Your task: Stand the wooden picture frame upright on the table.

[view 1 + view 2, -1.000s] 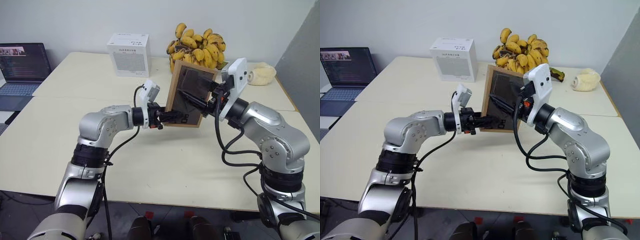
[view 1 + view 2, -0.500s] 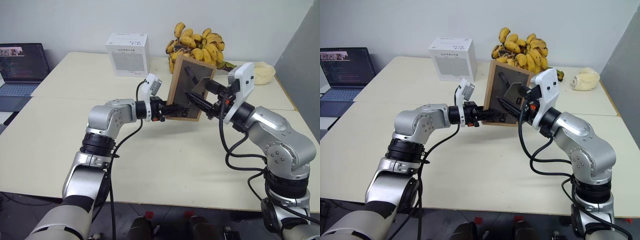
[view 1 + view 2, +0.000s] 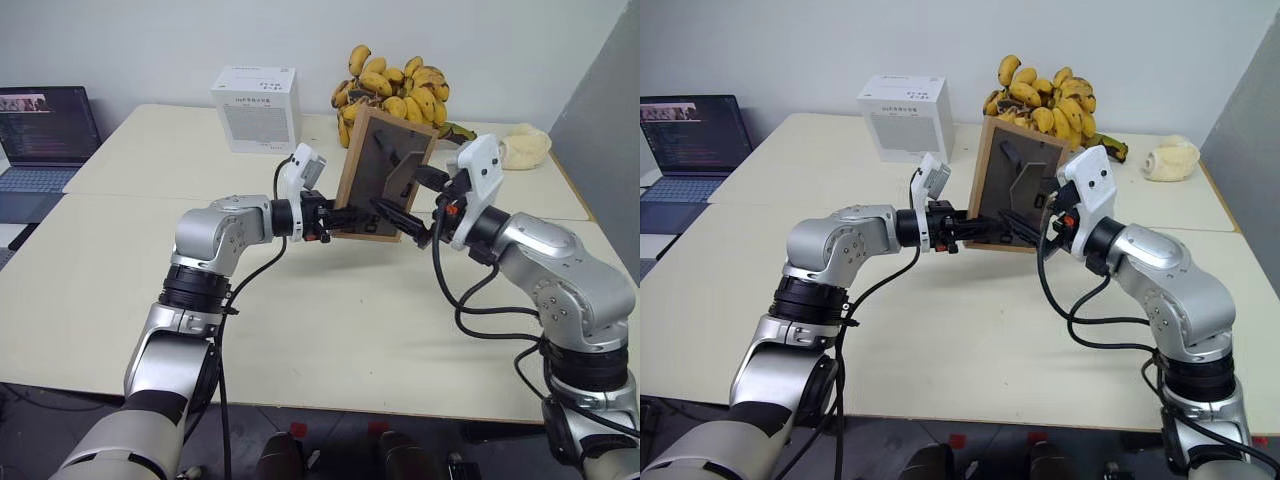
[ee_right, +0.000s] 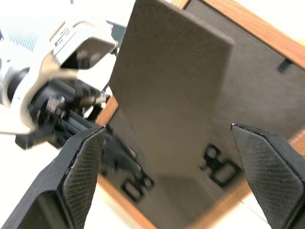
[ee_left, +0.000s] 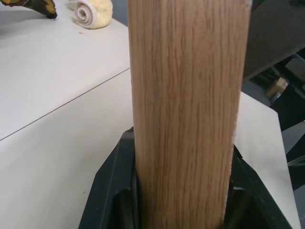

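white box | bananas | laptop | cream roll

Glossy silver arm shells; black joints and looping cables; white wrist camera housings.

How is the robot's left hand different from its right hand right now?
The left end effector is shut on the frame, pinching its wooden edge; the right end effector is open and holds nothing. The left one reaches in from the frame's side; the right one sits behind the frame's grey back, by the prop leg, which is swung out. Both have two black fingers and are raised above the table.
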`<action>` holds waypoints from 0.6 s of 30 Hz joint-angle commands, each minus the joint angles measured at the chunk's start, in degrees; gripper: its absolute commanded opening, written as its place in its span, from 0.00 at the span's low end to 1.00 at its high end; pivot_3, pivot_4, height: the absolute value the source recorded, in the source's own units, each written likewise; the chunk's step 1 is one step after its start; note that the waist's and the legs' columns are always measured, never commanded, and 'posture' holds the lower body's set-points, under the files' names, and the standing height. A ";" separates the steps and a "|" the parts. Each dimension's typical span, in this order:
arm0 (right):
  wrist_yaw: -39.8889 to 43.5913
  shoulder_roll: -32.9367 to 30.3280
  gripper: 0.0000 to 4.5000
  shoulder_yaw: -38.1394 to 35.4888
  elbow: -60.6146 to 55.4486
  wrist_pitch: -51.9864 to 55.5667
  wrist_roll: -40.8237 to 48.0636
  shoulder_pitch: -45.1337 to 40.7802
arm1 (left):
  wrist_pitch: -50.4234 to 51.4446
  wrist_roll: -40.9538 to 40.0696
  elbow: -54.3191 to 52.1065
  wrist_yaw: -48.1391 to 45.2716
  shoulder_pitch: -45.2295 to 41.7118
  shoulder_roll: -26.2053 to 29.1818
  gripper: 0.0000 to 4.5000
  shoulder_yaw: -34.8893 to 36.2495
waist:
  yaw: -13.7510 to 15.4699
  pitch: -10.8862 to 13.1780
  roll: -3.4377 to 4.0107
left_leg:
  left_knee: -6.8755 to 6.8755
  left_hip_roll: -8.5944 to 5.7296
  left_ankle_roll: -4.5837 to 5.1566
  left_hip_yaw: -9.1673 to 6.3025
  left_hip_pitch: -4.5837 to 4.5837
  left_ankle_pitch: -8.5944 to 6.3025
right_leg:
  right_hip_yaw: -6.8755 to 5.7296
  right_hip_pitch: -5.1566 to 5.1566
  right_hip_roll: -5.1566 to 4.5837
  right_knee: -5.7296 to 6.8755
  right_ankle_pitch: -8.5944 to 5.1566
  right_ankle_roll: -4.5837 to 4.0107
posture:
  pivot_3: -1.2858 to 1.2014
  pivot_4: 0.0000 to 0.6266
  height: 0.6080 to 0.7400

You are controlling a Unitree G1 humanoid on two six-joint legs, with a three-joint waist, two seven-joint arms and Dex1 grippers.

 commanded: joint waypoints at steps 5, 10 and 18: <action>8.52 -13.08 0.98 -1.20 0.06 -12.30 -7.63 8.10 | 3.20 -1.16 -1.48 -0.93 -0.62 2.40 0.29 2.00 | 0.09 0.00 -0.01 | 0.00 0.00 0.00 0.00 -0.01 0.00 | 0.00 0.01 0.00 -0.05 0.00 0.00 | 0.52 0.24 1.00; 5.68 -19.67 0.98 5.66 11.83 -48.01 -30.48 13.90 | 16.52 -6.38 -7.13 0.34 1.62 5.61 0.29 4.65 | -0.43 0.01 -0.01 | 0.00 0.00 0.01 0.06 0.00 -0.01 | 0.05 0.00 0.00 -0.08 -0.01 0.02 | 0.52 0.24 1.00; -20.76 -19.11 0.98 10.98 31.79 -89.85 -61.69 9.21 | 41.66 -16.62 -18.12 6.28 4.29 7.45 0.29 13.52 | -1.42 0.02 -0.02 | 0.16 0.00 -0.01 0.08 0.05 0.01 | 0.10 -0.02 0.00 0.17 -0.01 0.02 | 0.52 0.24 1.00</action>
